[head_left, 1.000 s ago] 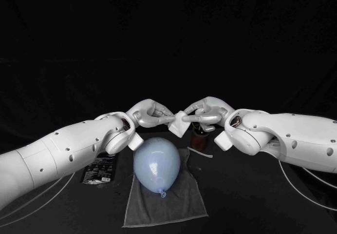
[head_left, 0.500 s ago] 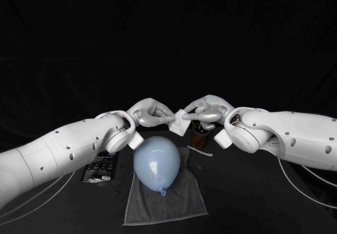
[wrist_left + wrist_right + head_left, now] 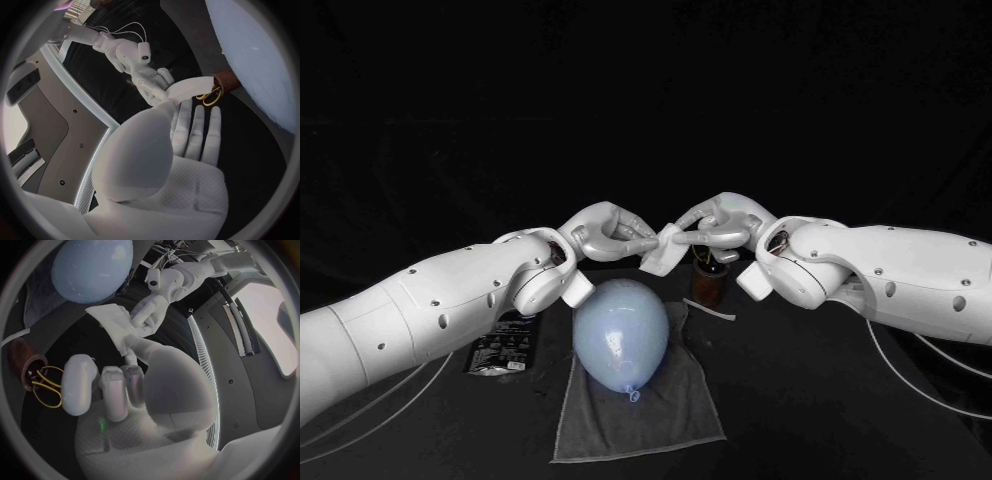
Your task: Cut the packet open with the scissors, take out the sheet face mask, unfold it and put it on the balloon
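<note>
1. Head view: left hand (image 3: 607,235) and right hand (image 3: 721,225) meet fingertip to fingertip above the far end of the balloon (image 3: 622,335). Each pinches one edge of the sheet mask (image 3: 666,255).
2. The mask is white and bunched, not spread out. It hangs between the hands, apart from the balloon.
3. The balloon is pale blue and lies on a grey towel (image 3: 639,420), knot end toward the robot.
4. A dark packet (image 3: 502,350) lies flat on the table on the left-arm side of the balloon, off the towel and partly under the left arm.
5. A brown holder (image 3: 708,287) stands just past the balloon's far end, on the right-arm side.
6. Left wrist view: left hand (image 3: 187,145), fingers reaching forward to the mask (image 3: 187,89). The right hand (image 3: 150,82) grips the mask's other side. The scissors (image 3: 211,95), with yellow loops, sit in the holder (image 3: 224,82) near the balloon (image 3: 256,60).
7. Right wrist view: right hand (image 3: 125,385), with the thumb side on the mask (image 3: 112,322). The left hand (image 3: 150,310) clamps the opposite edge. The balloon (image 3: 90,270) lies beyond the mask. The scissors (image 3: 47,385) sit in the holder (image 3: 22,365).
</note>
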You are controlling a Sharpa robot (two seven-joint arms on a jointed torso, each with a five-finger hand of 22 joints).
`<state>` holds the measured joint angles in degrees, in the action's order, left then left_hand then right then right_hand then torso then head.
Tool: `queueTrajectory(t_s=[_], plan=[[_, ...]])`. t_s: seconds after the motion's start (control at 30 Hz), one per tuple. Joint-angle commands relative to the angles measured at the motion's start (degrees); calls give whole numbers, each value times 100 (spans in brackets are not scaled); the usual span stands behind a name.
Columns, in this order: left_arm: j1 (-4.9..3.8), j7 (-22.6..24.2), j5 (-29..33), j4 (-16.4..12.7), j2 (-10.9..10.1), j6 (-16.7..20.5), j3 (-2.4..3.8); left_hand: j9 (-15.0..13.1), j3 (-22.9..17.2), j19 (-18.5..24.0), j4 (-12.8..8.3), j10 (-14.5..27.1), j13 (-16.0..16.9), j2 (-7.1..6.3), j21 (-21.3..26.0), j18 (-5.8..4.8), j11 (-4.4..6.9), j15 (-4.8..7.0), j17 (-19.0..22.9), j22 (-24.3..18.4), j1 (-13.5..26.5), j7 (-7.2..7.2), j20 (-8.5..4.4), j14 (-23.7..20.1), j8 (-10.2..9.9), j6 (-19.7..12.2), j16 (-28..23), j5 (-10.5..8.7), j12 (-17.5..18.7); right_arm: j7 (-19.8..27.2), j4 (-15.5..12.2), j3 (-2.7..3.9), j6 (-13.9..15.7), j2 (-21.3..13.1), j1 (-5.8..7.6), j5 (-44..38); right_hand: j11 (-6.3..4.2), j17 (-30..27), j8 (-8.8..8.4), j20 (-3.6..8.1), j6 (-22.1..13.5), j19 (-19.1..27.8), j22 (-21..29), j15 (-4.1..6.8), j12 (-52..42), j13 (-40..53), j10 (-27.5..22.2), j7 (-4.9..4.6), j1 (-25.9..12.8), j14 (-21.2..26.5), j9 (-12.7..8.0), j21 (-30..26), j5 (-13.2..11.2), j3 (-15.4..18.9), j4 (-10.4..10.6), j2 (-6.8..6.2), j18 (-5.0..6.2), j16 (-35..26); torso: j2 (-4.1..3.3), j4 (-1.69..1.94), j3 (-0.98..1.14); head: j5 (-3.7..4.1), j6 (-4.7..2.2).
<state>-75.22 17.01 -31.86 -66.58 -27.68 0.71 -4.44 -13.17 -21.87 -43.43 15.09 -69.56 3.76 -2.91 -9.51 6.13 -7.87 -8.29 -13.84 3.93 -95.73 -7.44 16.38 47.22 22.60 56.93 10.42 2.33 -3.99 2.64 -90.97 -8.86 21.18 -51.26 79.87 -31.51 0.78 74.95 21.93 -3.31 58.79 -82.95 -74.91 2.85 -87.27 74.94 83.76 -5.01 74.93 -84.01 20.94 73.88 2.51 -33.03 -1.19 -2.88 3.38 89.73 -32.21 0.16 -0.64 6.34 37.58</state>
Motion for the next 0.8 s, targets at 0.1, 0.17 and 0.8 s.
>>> queueTrajectory(t_s=[0.1,0.17,0.8], plan=[[-4,-33,397,-25,-2,-237,8,-381,-94,-48,-21,-45,-6,-17,32,95,18,-6,-11,-1,78,23,12,39,54,-35,-15,38,22,-16,58,5,-5,49,4,-525,-12,1505,35,27,6,29,-618,18,-3,1289,453,-9,-17,-599,180,-29,28,-2,-30,59,32,27,1,0,-3,11,-2],[-4,-49,464,-28,-4,-275,8,-404,-129,-63,-23,-48,-6,-25,32,105,16,-5,-15,2,105,25,11,52,68,-48,-9,38,23,-19,83,5,18,71,4,-611,-12,1505,35,27,6,29,-618,18,-3,1289,453,-9,-17,-599,180,-29,28,-2,-30,59,32,27,0,0,-4,10,-4],[-5,-335,1116,-2,2,-308,8,-606,-376,-359,-123,-102,-2,-67,-80,222,62,47,-76,61,280,-49,-2,212,193,-157,102,39,15,-33,215,3,673,242,3,-954,317,1306,-437,-148,-968,352,-274,-244,1108,438,-343,-394,-427,-552,-23,-723,14,447,145,-289,145,-27,0,-3,1,21,-2]])
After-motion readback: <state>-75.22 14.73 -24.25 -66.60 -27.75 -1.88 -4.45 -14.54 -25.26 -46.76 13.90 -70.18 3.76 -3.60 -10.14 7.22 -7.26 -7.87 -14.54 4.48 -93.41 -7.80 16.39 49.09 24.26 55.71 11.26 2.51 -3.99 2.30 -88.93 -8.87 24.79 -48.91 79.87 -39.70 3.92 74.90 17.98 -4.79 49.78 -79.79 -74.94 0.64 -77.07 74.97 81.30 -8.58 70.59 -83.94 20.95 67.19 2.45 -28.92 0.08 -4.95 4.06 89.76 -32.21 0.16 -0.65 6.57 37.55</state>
